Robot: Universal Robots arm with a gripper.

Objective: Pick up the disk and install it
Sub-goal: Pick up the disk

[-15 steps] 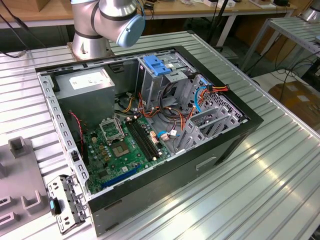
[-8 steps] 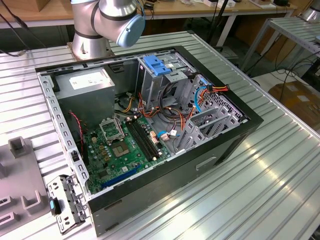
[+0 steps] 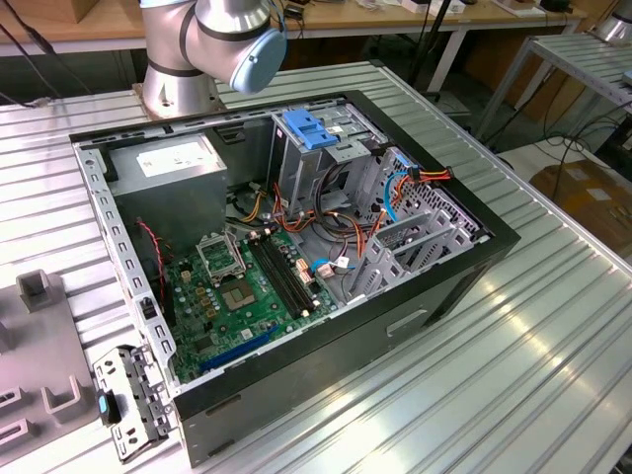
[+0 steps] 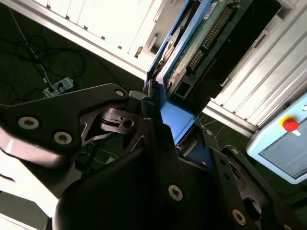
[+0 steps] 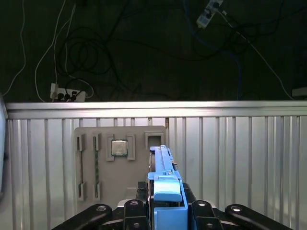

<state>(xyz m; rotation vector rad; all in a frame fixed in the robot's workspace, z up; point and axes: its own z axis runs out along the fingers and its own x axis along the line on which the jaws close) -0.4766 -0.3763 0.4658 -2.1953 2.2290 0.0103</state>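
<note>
My gripper (image 5: 166, 203) is shut on the disk (image 5: 164, 165), a flat drive in a bright blue carrier, seen edge-on between the black fingers (image 5: 132, 208) in the first wrist view. In the second wrist view the disk (image 4: 194, 48) shows its green circuit board and blue frame, running away from the gripper (image 4: 175, 120) with the jaws closed on its blue end. The disk hangs in the air above the ribbed metal table (image 5: 230, 158). The arm's base (image 3: 183, 59) stands at the back of the exterior view.
An open computer case (image 3: 464, 276) lies on the table, with a motherboard (image 3: 237, 286), grey drive cages (image 3: 410, 242) and a blue plastic plate (image 3: 311, 128). A grey fixture tray (image 5: 120, 191) holds a chip (image 5: 119, 147). Cables (image 5: 96, 52) lie on the floor. A pendant (image 4: 283, 143) has a red button.
</note>
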